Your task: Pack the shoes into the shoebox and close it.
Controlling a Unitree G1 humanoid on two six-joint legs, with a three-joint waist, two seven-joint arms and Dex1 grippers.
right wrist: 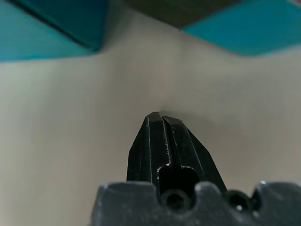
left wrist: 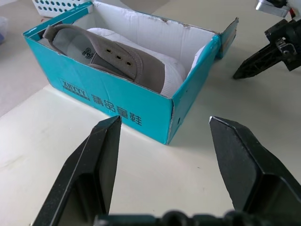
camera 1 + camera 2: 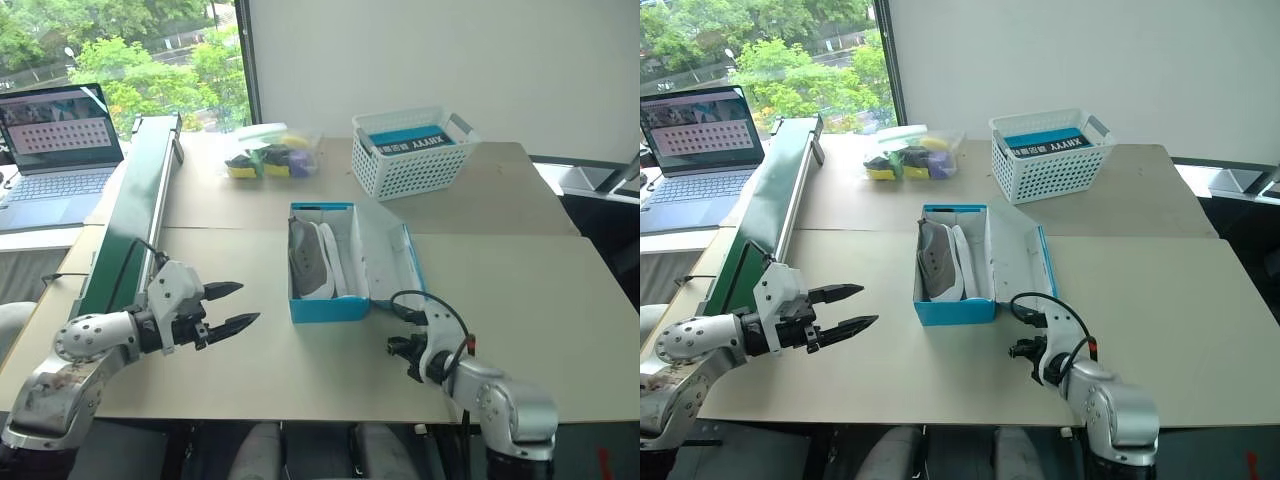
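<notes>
- Shoebox (image 3: 329,305) sits mid-bench (image 3: 520,300), lid (image 3: 385,250) hinged back on the robot's right side, white interior showing.
- Shoes (image 3: 312,260): both grey-taupe sneakers lie inside the box, on their sides, packed one against the other, pale soles toward the lid side.
- Left pincer (image 3: 232,306): fingers spread, nothing between them; held above the bench left of the box, apart from it, tips aimed toward the box's near corner.
- Right pincer (image 3: 1023,335): fingers pressed together, empty; low over the bench just near of the box's right front corner and lid edge. Cannot tell whether the tips touch the bench.
- White lattice basket (image 3: 412,153) at the far side, holding a blue-labelled item.
- Clear bag of coloured items (image 3: 268,158) left of the basket.
- Green conveyor-like rail (image 3: 135,205) along the bench's left edge; open laptop (image 3: 55,150) beyond it.
</notes>
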